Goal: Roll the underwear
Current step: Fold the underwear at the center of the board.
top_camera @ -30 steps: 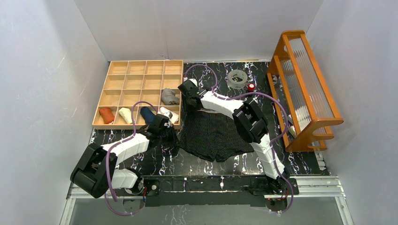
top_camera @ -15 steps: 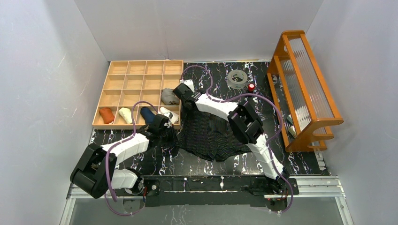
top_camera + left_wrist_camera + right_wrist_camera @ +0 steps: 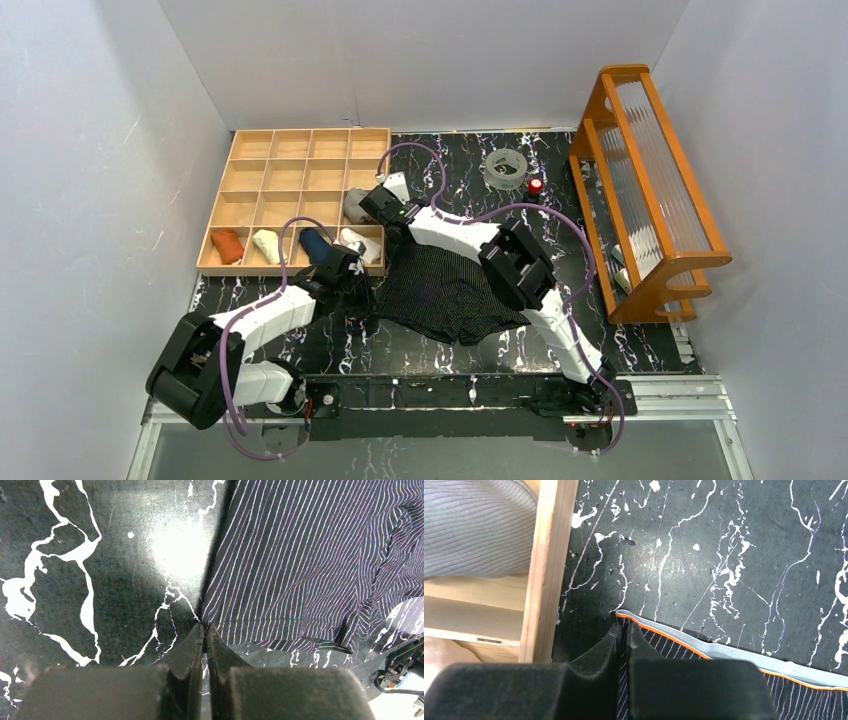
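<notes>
Mostly flat, striped underwear (image 3: 440, 295), corners pinched

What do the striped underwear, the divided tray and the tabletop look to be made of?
The striped underwear: thin matte cloth, probably a cotton knit; it creases and lies limp. The divided tray: pale unpainted wood; grain shows on its wall. The table: glossy black marble-look top, maybe printed; white veins, light glare.

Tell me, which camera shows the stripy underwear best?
The top camera: nearly all the striped underwear shows, spread flat. The left wrist camera shows one striped corner; the right wrist camera, just its grey waistband edge.
</notes>
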Controlling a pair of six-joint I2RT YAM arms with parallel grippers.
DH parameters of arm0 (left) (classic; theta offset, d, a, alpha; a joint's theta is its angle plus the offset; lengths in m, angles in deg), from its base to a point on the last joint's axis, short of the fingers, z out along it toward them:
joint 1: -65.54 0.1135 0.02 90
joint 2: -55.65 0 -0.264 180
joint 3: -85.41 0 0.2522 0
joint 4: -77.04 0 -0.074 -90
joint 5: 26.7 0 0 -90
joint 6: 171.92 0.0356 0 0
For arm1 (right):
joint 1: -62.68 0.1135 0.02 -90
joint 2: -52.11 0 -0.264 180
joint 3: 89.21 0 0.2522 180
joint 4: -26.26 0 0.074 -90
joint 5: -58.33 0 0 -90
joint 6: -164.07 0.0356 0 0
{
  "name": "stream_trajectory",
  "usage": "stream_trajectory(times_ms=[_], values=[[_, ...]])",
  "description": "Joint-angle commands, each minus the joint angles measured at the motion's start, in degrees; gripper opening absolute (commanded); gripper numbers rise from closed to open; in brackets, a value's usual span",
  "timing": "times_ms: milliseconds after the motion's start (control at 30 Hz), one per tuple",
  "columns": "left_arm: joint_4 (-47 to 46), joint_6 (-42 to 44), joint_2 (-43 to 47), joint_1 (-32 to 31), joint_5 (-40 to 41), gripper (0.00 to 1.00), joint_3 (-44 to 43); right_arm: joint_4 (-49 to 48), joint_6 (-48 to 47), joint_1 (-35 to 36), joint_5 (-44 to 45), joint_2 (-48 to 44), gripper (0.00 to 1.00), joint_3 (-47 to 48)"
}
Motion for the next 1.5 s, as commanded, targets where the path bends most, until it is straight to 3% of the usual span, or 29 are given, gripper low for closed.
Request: stream_trajectory(times_ms=[0, 133, 300, 500, 767, 1067, 1467], values=[[2.8, 0.8, 1.0, 0.1, 0.1, 0.00, -1.8, 3.2, -0.5, 0.3, -3.5, 3.9, 0.07, 2.6], [2.8, 1.2, 2.7, 0.1, -1.2, 0.00, -3.5, 3.5, -1.7, 0.0, -7.0, 0.8, 0.02, 5.2], [7.5, 2.5, 5.9, 0.1, -0.8, 0.00, -7.2, 1.6, -0.3, -3.4, -15.2, -6.0, 0.01, 3.8], [11.7, 3.6, 9.5, 0.1, -1.4, 0.00, -10.6, -6.2, 3.1, -8.0, -27.1, -15.4, 0.01, -7.1], [10.4, 4.1, 6.6, -0.6, -12.7, 0.00, -16.2, -10.9, 4.6, -15.1, -36.3, -24.1, 0.01, -17.4], [1.2, -5.6, -2.1, -13.8, -7.5, 0.00, -21.8, -13.6, 2.1, -24.8, -45.0, -33.0, 0.01, -29.9], [-11.3, -11.0, -20.5, -25.7, -5.8, 0.00, -32.9, -10.3, -3.9, -33.4, -43.2, -40.2, 0.01, -39.4]])
